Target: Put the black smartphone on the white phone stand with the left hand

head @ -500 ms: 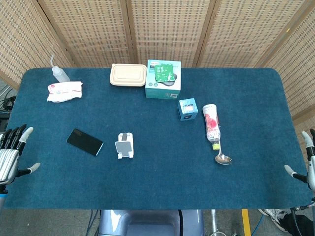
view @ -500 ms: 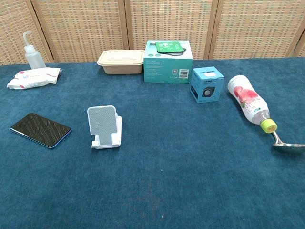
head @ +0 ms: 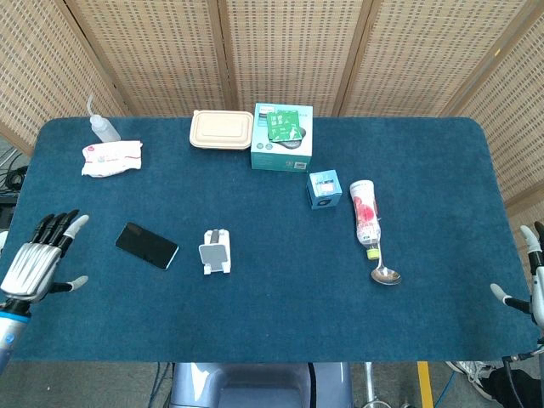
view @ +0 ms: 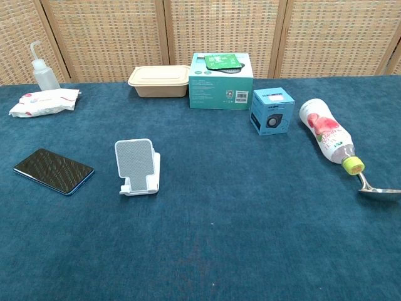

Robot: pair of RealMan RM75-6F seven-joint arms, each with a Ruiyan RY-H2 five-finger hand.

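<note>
Over at the table's left edge the left hand point(head: 38, 259) hangs empty, fingers spread, so it's only the approach step, and next it needs to reach right for the black smartphone point(head: 147, 246) lying flat beside the white phone stand point(head: 215, 252).

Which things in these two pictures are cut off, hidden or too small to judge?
- Right hand: head view, cut by the right edge; it can still be seen to be open. Absent from the chest view.
- Left hand: head view only; the chest view does not reach it.
- Spoon: chest view, bowl cut by the right edge.
- Teal box: label print too small to read in either view.
- Black smartphone: its underside is hidden against the table.
</note>
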